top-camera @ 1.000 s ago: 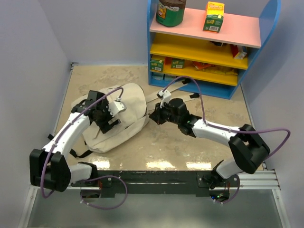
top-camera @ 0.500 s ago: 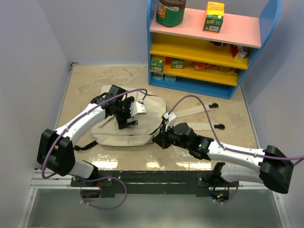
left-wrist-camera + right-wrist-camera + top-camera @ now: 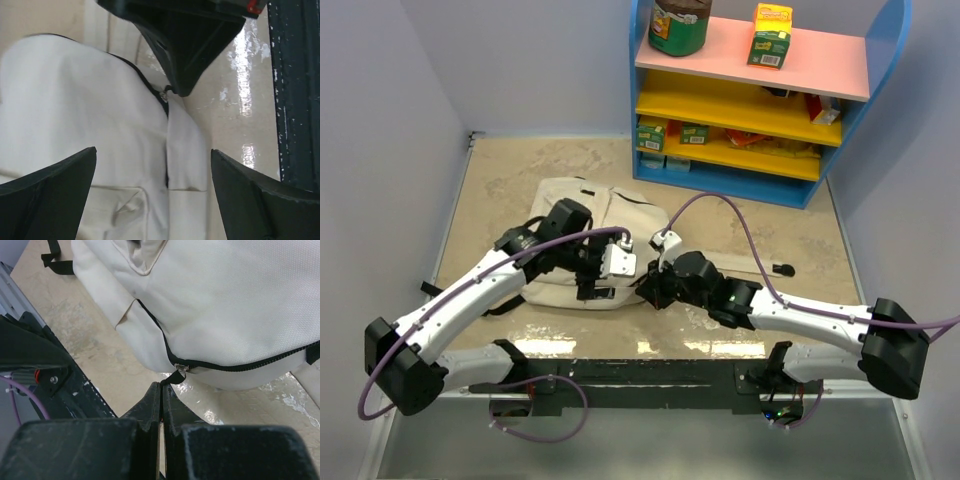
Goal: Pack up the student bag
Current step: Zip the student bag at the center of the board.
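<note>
- Swung round over the last second, the student bag [image 3: 582,232] now sits more in line with the front edge of the bench [image 3: 770,215]; the right arm has moved toward the front with the bag's near right corner.
- Lying flat on the left half of the bench, the beige bag shows its wider edge to the arm bases and its narrower end to the shelf unit [image 3: 720,50]. From above it looks almost square, so its long axis is hard to call.
- A dark zip [image 3: 240,365] runs along the bag's seam and ends at a black zip pull [image 3: 176,376] at the near right corner.
- Right fingers [image 3: 152,395] are closed, their tips pinching that zip pull, with the right gripper [image 3: 648,290] low at the corner.
- The left gripper [image 3: 595,275] hovers over the bag's near edge, fingers [image 3: 60,185] spread wide and holding nothing.
- A black buckle [image 3: 782,268] lies on the bench well to the bag's right.
- On the pink top shelf stand a dark green jar [image 3: 680,25] and a yellow-and-green carton [image 3: 772,35]; the print on both is too small to read.
</note>
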Motion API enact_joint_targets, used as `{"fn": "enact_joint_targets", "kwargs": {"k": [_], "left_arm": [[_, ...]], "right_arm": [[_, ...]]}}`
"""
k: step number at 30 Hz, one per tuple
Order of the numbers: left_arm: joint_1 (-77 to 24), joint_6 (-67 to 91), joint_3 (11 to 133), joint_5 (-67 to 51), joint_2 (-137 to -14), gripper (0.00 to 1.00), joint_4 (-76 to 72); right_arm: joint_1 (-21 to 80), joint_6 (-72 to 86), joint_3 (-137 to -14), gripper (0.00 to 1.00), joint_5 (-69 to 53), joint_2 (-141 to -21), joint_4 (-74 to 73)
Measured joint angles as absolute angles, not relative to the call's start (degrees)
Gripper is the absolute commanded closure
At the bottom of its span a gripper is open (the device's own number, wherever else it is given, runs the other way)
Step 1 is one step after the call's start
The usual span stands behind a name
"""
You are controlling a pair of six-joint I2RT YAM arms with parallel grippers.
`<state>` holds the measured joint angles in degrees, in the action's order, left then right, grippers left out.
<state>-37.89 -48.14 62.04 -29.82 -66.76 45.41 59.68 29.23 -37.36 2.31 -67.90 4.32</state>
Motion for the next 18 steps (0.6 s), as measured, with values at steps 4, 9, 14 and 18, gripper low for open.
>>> {"fn": "enact_joint_targets", "kwargs": {"k": [4,9,14,18], "left_arm": [[-38.2,-47.0,55.6,-30.7,-68.9,0.01,44.5],[-38.3,-45.8,51.4,-30.5,-69.3,0.05,40.8],[-38.8,-44.2,50.7,-31.4,-71.0,0.11,35.4],[-40.3,-43.0,49.5,-32.1,-73.2,0.19,32.8]], "right_arm": [[59.7,28.9,-37.5,1.0,3.3,-67.9,3.2],[59.7,28.9,-37.5,1.0,4.0,-67.9,1.9],[59.7,28.9,-37.5,1.0,4.7,-67.9,1.3],[59.7,28.9,-37.5,1.0,5.1,-67.9,1.3]]}}
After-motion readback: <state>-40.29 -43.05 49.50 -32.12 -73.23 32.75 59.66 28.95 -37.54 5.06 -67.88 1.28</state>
